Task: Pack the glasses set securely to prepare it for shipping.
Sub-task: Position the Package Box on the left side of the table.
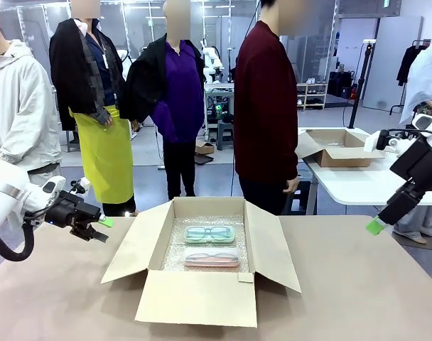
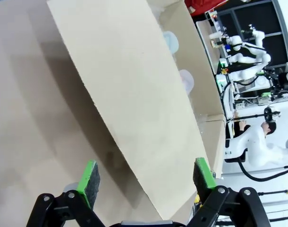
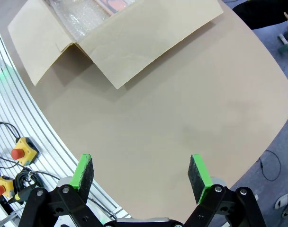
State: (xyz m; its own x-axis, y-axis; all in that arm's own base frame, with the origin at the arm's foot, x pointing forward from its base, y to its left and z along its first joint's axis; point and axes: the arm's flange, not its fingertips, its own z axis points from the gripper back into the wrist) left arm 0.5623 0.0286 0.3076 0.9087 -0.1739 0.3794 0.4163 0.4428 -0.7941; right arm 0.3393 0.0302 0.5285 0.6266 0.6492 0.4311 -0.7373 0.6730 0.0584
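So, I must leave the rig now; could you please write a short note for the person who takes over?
The left gripper hovers with fingers open and empty, close to the left flap of the cardboard box.
The right gripper hovers open and empty above the table, right of the box.
The mint-green case and the pink case lie side by side on bubble wrap in the box.
Done: both cases are inside.
Left: the flaps stand open; probably close them.

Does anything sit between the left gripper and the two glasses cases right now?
Yes: the box's outspread left flap lies between the left gripper and the mint-green case and pale pink case. Above the cases, nothing covers them.
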